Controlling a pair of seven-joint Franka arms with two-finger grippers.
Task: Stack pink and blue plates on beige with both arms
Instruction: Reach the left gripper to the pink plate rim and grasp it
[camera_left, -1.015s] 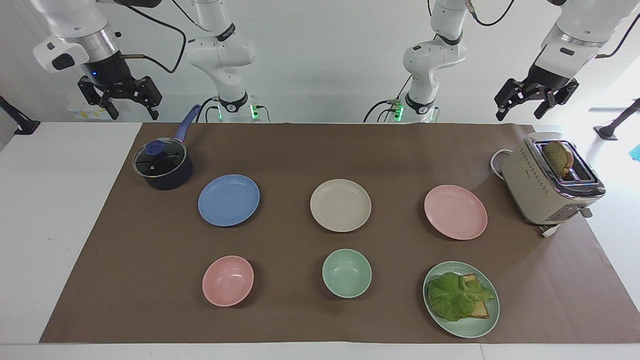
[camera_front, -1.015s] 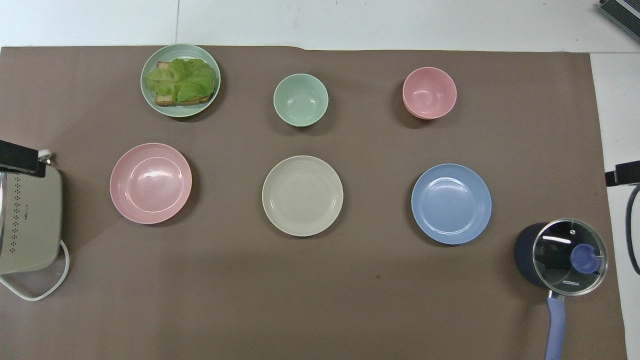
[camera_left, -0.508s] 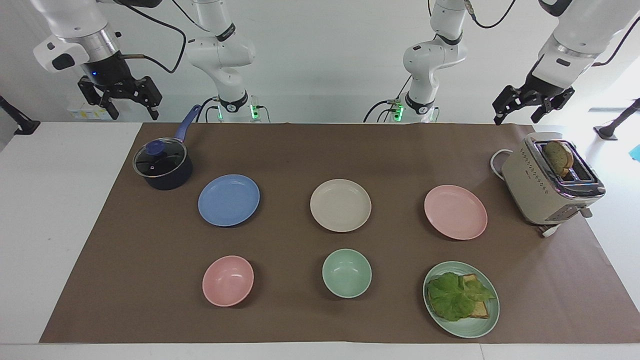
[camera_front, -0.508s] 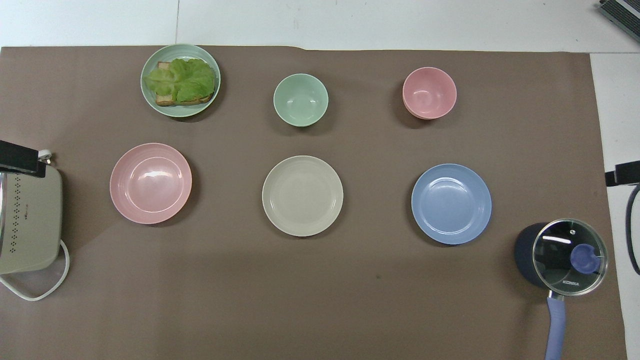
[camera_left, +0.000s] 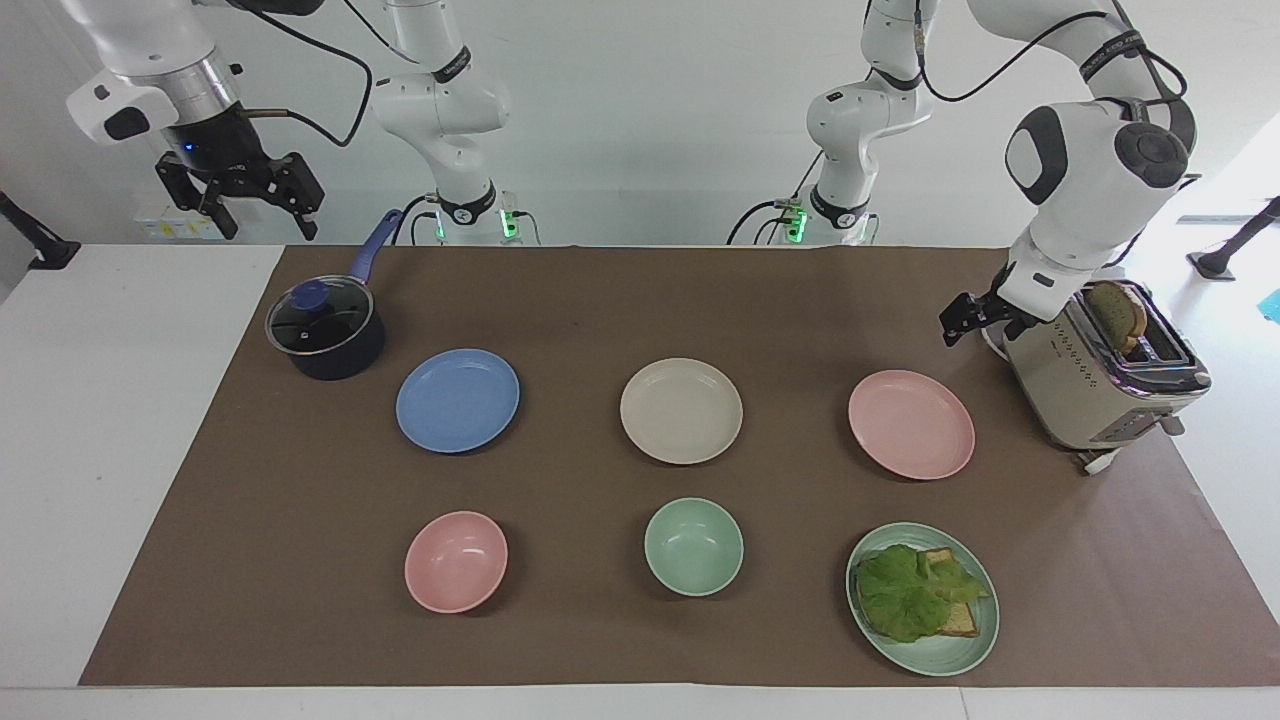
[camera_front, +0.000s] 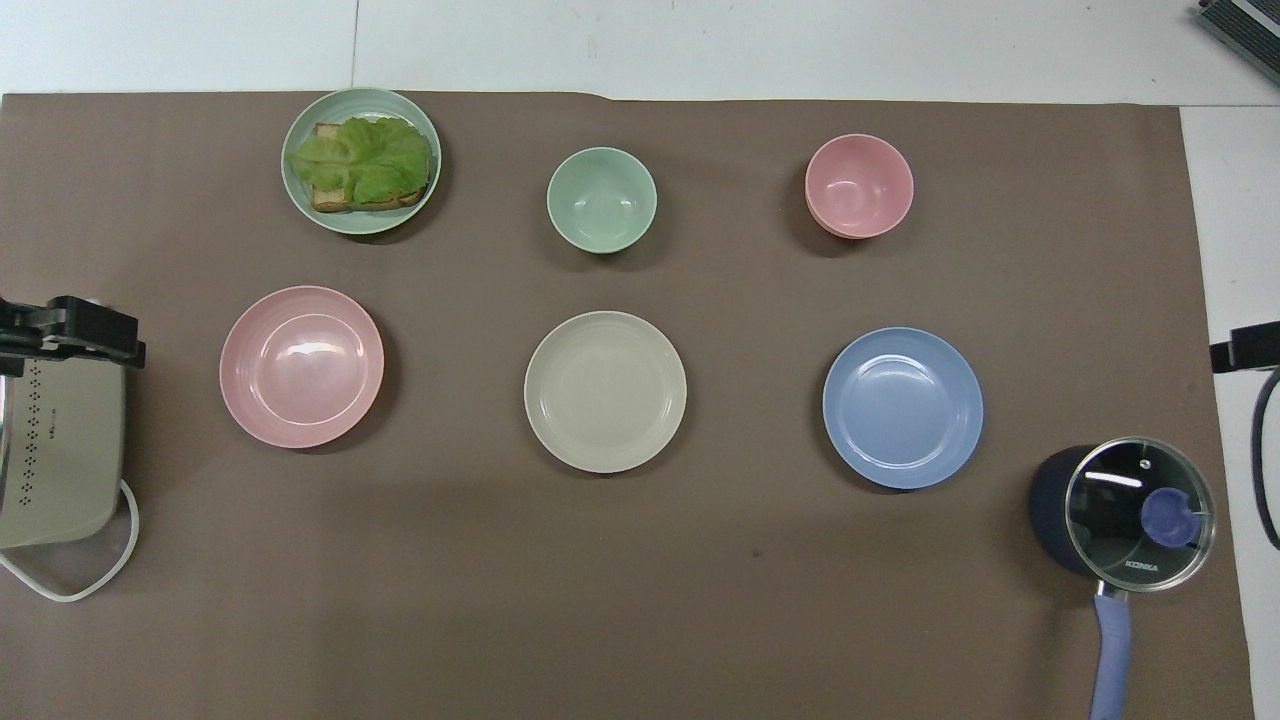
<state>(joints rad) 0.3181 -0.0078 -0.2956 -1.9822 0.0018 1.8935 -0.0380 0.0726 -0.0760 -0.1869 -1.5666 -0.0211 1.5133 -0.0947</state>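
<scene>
Three glossy plates lay apart on the counter: blue plate (camera_front: 903, 408) at 3 o'clock of beige plate (camera_front: 605, 391), pink plate (camera_front: 301, 366) at 9. Looked light, stiff, slippery; best pinched at the rim. Left gripper (camera_left: 975, 318) open beside the toaster (camera_left: 1100, 375); right gripper (camera_left: 240, 195) open, waiting.

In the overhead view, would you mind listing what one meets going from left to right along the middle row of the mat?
Toaster → pink plate → beige plate → blue plate
</scene>
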